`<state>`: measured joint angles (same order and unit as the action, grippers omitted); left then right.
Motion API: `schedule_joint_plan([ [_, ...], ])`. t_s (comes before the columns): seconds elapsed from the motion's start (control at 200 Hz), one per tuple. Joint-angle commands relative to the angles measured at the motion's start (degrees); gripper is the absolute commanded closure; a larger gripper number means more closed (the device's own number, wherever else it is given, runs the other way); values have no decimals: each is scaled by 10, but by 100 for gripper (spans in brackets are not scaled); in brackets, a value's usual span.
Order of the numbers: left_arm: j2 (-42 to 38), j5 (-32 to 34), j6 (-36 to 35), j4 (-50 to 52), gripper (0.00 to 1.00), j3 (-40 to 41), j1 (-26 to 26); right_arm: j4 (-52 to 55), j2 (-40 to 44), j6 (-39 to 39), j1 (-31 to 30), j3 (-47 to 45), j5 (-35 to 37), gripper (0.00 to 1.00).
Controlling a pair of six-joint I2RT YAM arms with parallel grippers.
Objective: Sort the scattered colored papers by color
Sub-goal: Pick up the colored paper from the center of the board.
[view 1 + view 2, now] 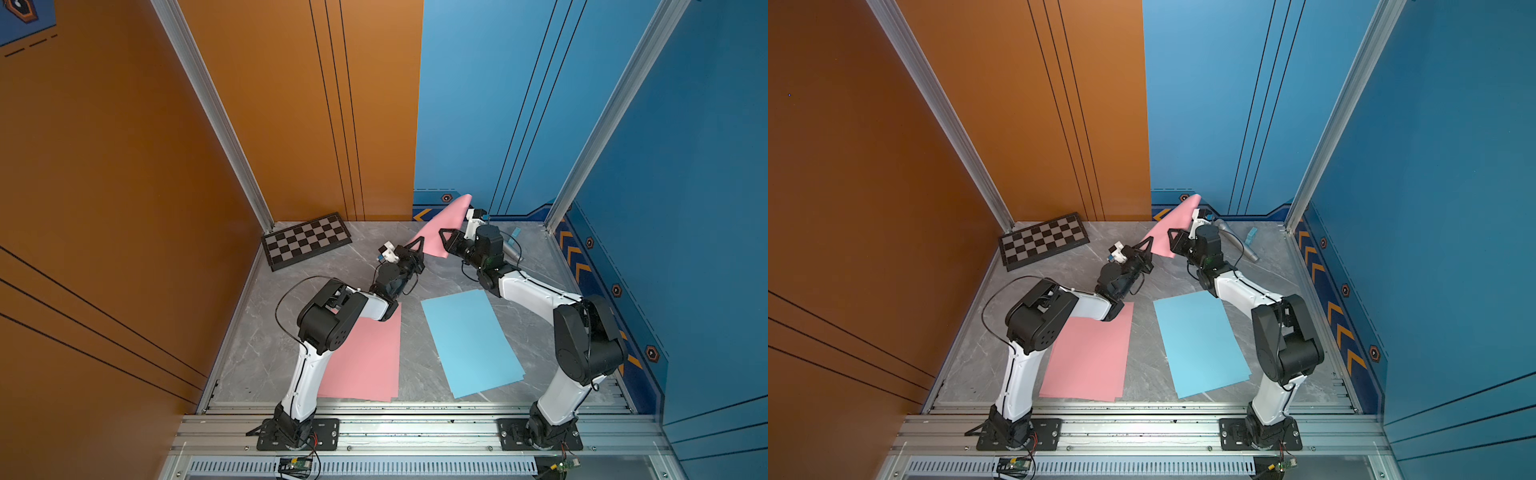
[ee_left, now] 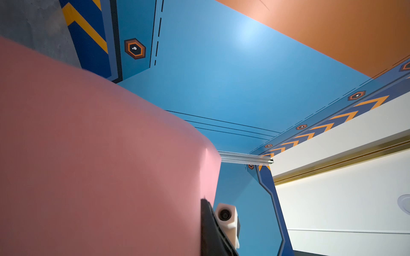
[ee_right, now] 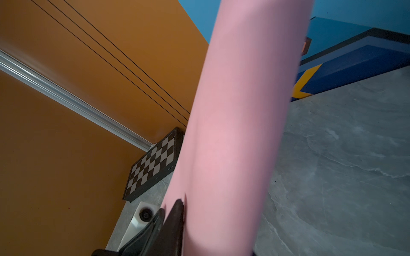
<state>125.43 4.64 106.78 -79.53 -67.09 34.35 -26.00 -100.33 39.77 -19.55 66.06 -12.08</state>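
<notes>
Pink sheet of paper hangs in the air over the far end of the table, curved and slanting up toward the blue back wall. I hold it with my left pincer only. My left pincer is pressed together on its lower left edge, and my right pincer is opening at its lower right edge. In my left wrist view the sheet fills much of the picture, with one black finger against its edge. In my right wrist view a finger lies flat against the paper.

The other papers lie flat on the near half of the table. The pink pile is partly under my left arm. The blue pile is beside it on the right, with bare table between them.

A checkered board sits in the far left corner. A small blue block and a grey pen-shaped thing lie beyond my right arm.
</notes>
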Motion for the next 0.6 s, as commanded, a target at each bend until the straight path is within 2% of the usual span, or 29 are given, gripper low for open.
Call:
schedule_joint_plan([
  [0.0, 7, -3, -16, -13, 100, -16, -8, -21, 26, 8, 3, -15, 12, 66],
  [0.07, 6, -17, -29, -12, 100, -25, -12, -19, 28, 9, 5, -19, 6, 57],
  [0.155, 2, -59, -59, -12, 100, -42, -24, 3, 36, 4, 11, -19, -9, 38],
  [0.23, -12, -126, -87, 24, 100, -53, -44, 27, 55, -1, 24, -29, -24, 28],
  [0.3, -38, -204, -133, 103, 100, -61, -64, 53, 79, -8, 42, -43, -46, 20],
  [0.4, -72, -314, -210, 221, 100, -79, -92, 103, 120, -23, 72, -61, -78, 13],
  [0.596, -112, -458, -349, 411, 100, -87, -129, 180, 183, -50, 108, -83, -112, 6],
])
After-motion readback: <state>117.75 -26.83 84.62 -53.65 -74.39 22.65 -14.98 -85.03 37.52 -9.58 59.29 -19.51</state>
